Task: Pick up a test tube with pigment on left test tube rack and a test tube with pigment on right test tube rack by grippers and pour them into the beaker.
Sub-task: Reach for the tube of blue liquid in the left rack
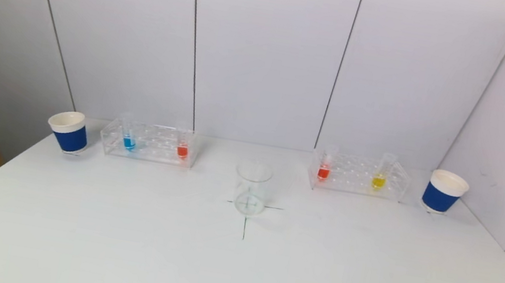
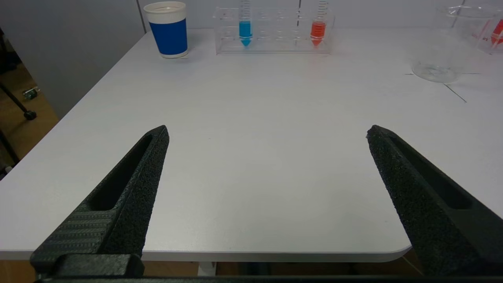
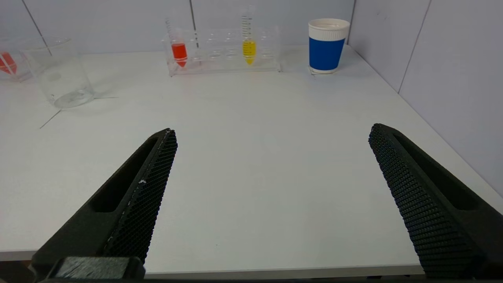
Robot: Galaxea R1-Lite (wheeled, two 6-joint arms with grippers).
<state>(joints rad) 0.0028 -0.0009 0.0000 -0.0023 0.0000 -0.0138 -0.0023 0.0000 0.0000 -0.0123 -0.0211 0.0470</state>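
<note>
A clear glass beaker (image 1: 251, 188) stands upright and empty mid-table. Along the table's far edge, the left clear rack (image 1: 148, 142) holds upright a blue-filled tube (image 1: 129, 137) and an orange-red one (image 1: 183, 145); the right rack (image 1: 359, 175) holds a red tube (image 1: 325, 165) and a yellow one (image 1: 381, 174).

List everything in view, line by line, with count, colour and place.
beaker: one, clear, table centre, on a cross mark
left rack: one, clear, far left; holds blue tube and an orange-red tube
right rack: one, clear, far right; holds red tube and yellow tube
cups: two, blue with white rims, outside each rack
table: one, white
left gripper: black, open, near edge
right gripper: black, open, near edge
</note>
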